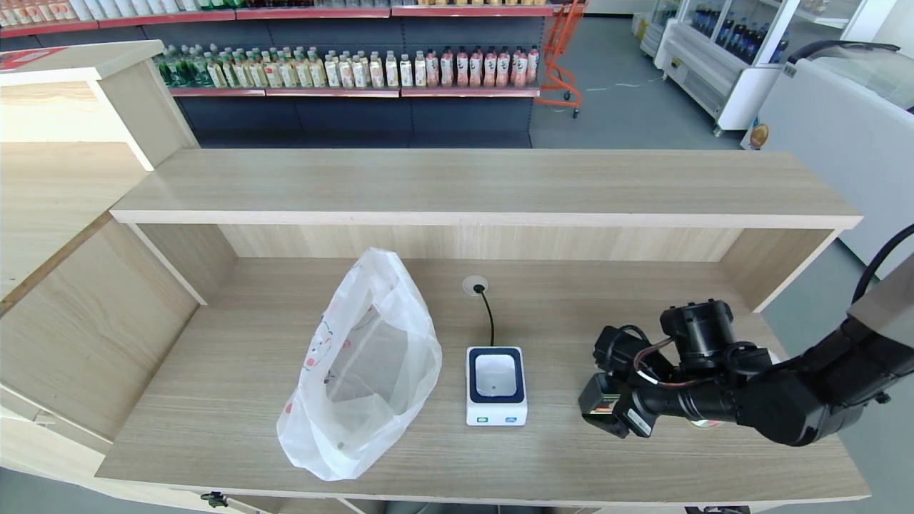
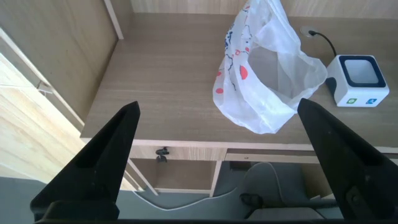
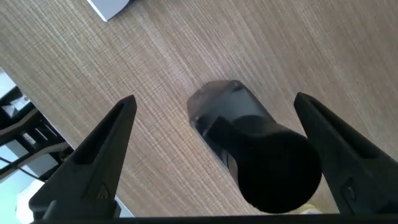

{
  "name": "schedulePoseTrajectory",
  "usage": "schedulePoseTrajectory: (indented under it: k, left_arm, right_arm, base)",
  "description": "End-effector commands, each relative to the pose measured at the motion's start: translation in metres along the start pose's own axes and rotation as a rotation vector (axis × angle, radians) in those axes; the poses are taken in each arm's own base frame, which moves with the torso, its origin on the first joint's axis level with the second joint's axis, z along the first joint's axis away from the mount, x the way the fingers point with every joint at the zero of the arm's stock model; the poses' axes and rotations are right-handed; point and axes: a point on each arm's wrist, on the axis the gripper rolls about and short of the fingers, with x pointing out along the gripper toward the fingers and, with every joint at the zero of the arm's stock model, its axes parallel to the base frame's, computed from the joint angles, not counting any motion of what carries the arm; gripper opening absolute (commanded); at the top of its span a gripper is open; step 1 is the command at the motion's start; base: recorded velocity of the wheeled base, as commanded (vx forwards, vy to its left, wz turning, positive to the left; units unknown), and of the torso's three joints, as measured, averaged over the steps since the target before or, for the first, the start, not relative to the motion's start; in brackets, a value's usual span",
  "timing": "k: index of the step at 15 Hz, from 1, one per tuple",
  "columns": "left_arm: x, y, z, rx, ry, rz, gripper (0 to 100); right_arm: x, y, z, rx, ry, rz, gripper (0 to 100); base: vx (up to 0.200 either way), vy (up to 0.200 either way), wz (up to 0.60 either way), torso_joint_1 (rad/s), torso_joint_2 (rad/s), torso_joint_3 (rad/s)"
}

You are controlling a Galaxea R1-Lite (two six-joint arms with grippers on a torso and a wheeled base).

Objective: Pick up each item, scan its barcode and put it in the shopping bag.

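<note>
On the counter (image 1: pixel 214 428), left of centre: white plastic shopping bag (image 1: pixel 360 371), standing slumped, mouth open toward the robot, red and dark printing on its left side. Just right of it, not touching, a small white scanner (image 1: pixel 497 385) with a dark-framed window facing up; its black cable (image 1: pixel 488 314) runs back to a round port in the countertop. Right arm (image 1: pixel 785 400) reaches in over the counter's right part, wrist well right of the scanner. Right claw (image 3: pixel 214 99) open wide, pointing down, its two fingers (image 3: pixel 99 162) either side of a dark container (image 3: pixel 261 155) with a round black end, which sits on the wood between them; no contact visible. Cannot tell whether the container stands or lies. Left claw (image 2: pixel 217 104) also spread wide, holding nothing, off the counter's near left edge, with bag and scanner in sight beyond it. Shelves of drink bottles (image 1: pixel 350 68) behind the counter.
</note>
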Motion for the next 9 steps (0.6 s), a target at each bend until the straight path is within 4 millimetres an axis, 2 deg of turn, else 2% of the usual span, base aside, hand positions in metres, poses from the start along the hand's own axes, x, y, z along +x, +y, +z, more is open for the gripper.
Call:
schedulePoseTrajectory:
  k: [1, 8, 9]
  left_arm:
    - [0.000, 0.000, 0.000, 0.000, -0.001, 0.000, 100]
    - [0.000, 0.000, 0.000, 0.000, -0.001, 0.000, 100]
    - [0.000, 0.000, 0.000, 0.000, -0.001, 0.000, 100]
  right_arm:
    - [0.010, -0.001, 0.003, -0.003, -0.014, 0.015, 100]
    - [0.025, -0.001, 0.004, -0.007, -0.022, 0.038, 100]
    - [0.025, -0.002, 0.005, -0.009, -0.027, 0.036, 0]
  base:
    - [0.000, 0.000, 0.00, 0.000, 0.00, 0.000]
    - [0.000, 0.000, 0.00, 0.000, 0.00, 0.000]
    - [0.000, 0.000, 0.00, 0.000, 0.00, 0.000]
